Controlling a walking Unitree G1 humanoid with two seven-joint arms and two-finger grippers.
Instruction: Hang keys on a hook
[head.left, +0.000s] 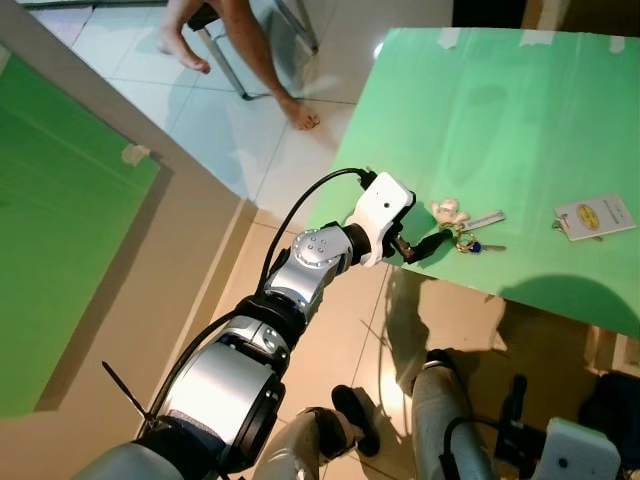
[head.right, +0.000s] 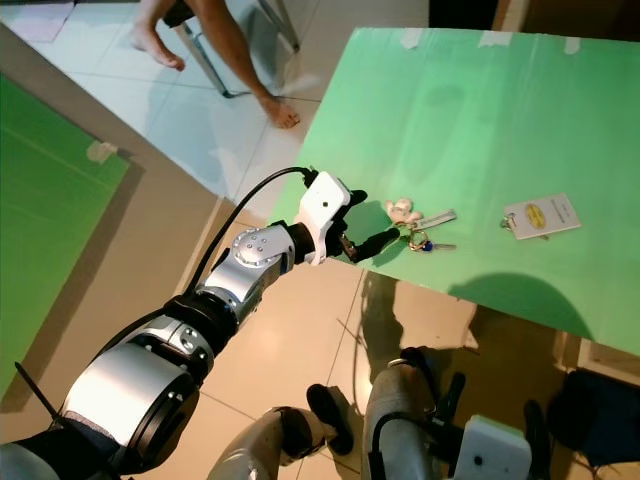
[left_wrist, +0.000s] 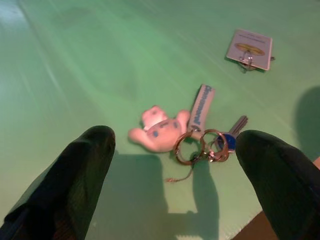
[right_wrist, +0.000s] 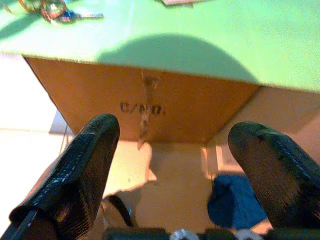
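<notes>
1 bunch of keys (left_wrist: 210, 145) lies flat on the green table (head.left: 520, 120), near the table's front edge. On it I count 2 metal rings linked together, 1 blue-headed key (left_wrist: 231, 136), 1 pale bear-shaped charm (left_wrist: 156, 133) and 1 grey strap tag (left_wrist: 201, 106) with lettering too blurred to read. The charm and the strap sit on the far side of the rings from the table edge; the key points off to the side, toward the card.

My left gripper (head.left: 425, 245) sits just at the table's front edge, right beside the keys, not touching them. Its 2 black fingers (left_wrist: 75, 175) are spread wide apart with nothing between them; in the left wrist view the keys lie on the table ahead of the gap.

1 white card (head.left: 595, 216) with a yellow oval mark and its own small ring lies on the table well apart from the keys, further along toward my right.

My right gripper (right_wrist: 170, 165) hangs in front of the table's edge, a little higher than the table top, fingers spread, holding nothing. In front of it is 1 brown cardboard box (right_wrist: 150, 110) printed "C/NO.", sitting under the table. 1 blue thing (right_wrist: 235, 200) lies on the floor near the box.

Beyond the table's far corner, 1 person's 2 bare feet (head.left: 300, 115) rest on the tiled floor by chair legs (head.left: 225, 60).
</notes>
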